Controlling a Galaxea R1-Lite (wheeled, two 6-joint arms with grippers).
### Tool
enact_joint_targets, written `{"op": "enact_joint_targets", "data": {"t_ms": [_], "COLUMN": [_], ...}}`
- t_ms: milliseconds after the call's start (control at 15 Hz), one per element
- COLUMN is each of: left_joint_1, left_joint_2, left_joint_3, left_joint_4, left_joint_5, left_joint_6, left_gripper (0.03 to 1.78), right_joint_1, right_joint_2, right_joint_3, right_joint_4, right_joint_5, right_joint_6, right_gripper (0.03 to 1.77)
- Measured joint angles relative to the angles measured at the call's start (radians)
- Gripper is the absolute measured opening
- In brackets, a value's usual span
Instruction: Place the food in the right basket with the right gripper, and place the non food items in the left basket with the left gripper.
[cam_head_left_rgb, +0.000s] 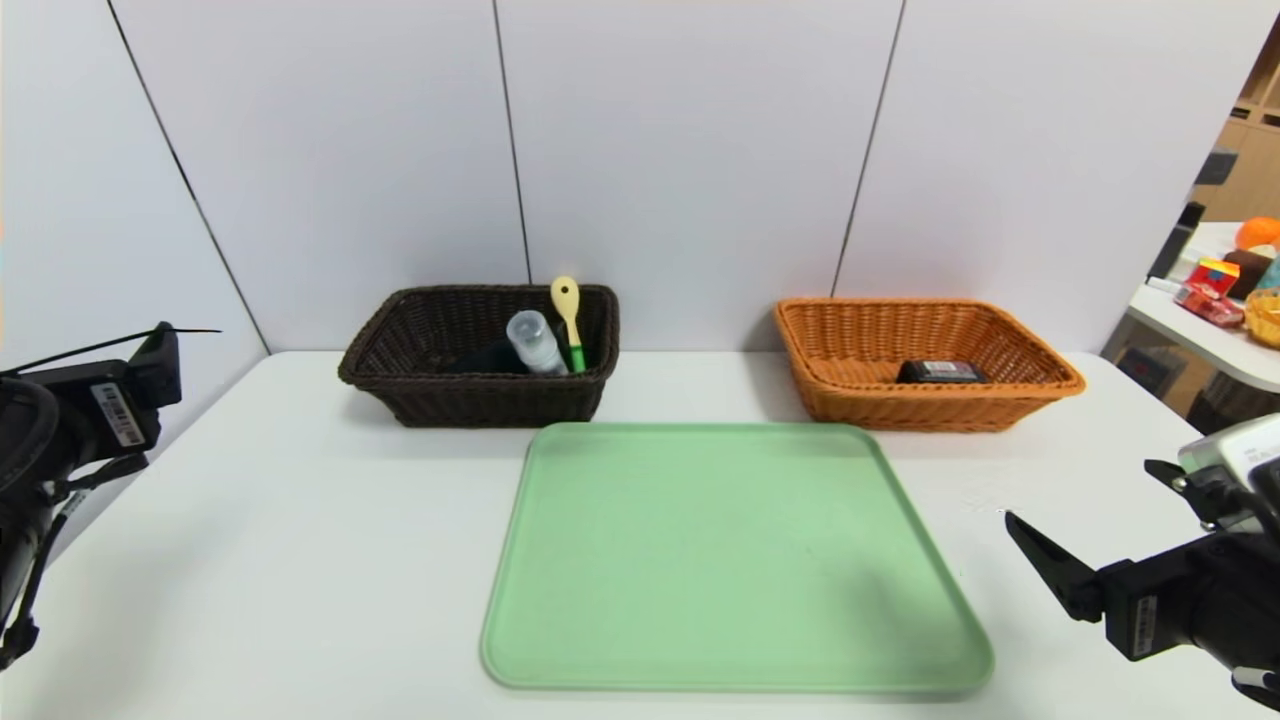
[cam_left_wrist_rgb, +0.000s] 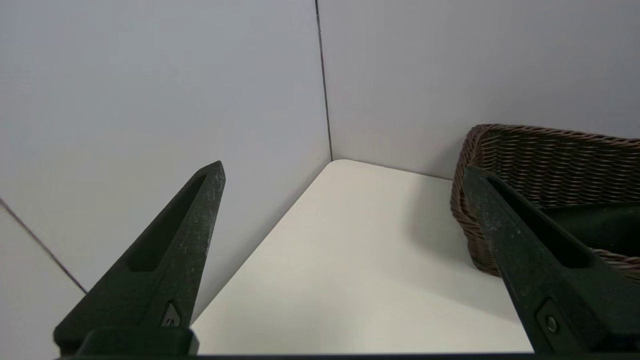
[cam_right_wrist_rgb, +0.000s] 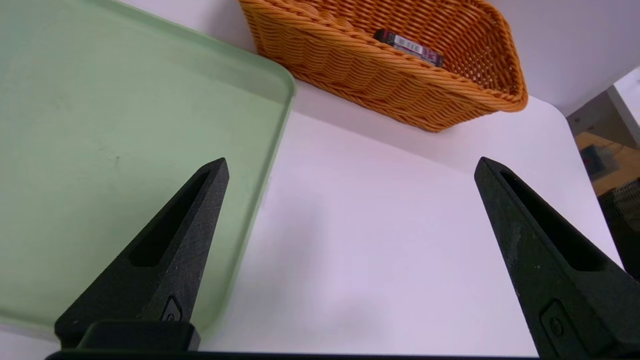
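Tabletop (cam_head_left_rgb: 300, 560): tray (cam_head_left_rgb: 730, 560) at centre front. Left basket (cam_head_left_rgb: 480, 400) behind the tray's left corner, against the wall; in it a bottle (cam_head_left_rgb: 535, 343), a spoon (cam_head_left_rgb: 568, 320) leaning on the right side, and a case (cam_head_left_rgb: 490, 358) left of the bottle. Right basket (cam_head_left_rgb: 930, 410) behind the tray's right corner; carton (cam_head_left_rgb: 938, 372) inside. Left gripper (cam_left_wrist_rgb: 342, 170) over the table's left edge, jaws apart; right gripper (cam_right_wrist_rgb: 350, 167) right of the tray, jaws apart.
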Motion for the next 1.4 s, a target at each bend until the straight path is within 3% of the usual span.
{"op": "enact_joint_targets", "data": {"t_ms": [600, 1400], "left_joint_1": [0.146, 0.19], "left_joint_2": [-0.1, -0.296], "left_joint_3": [0.091, 0.255], "left_joint_4": [0.003, 0.051], "left_joint_5": [-0.036, -0.049], "left_joint_6": [0.008, 0.011], "left_gripper": [1.69, 1.69], "right_joint_1": [-0.152, -0.327], "right_joint_2": [-0.077, -0.291], "right_joint_3": [0.04, 0.16], "right_joint_4": [0.003, 0.011], "right_joint_5": [0.003, 0.008], "right_joint_6": [-0.013, -0.068], "right_gripper": [1.7, 1.7]}}
